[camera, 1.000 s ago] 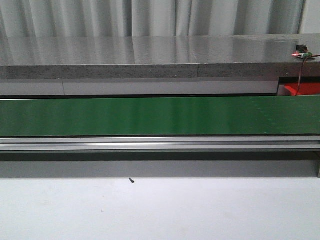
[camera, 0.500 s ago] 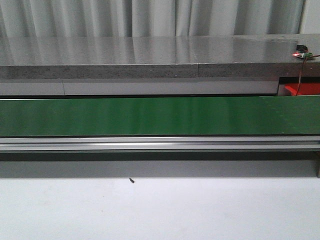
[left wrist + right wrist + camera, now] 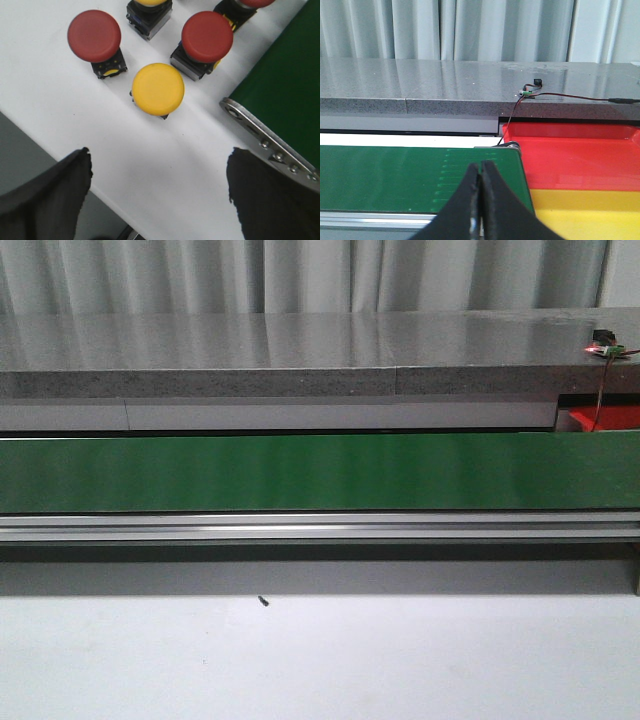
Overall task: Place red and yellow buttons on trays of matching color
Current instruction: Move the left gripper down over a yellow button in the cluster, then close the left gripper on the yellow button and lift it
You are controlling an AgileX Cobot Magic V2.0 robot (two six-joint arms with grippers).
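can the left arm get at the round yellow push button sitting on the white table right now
Probably yes. The left gripper is open above the white table, and the round yellow push button lies just ahead with bare table in between. Two red mushroom buttons flank it, slightly apart.

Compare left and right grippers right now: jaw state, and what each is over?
The left gripper has its jaws wide apart; the right gripper has its jaws closed together. The left hangs over the white surface near the yellow button, with red buttons beyond; the right faces the green belt beside the red tray and yellow tray. Neither holds anything.
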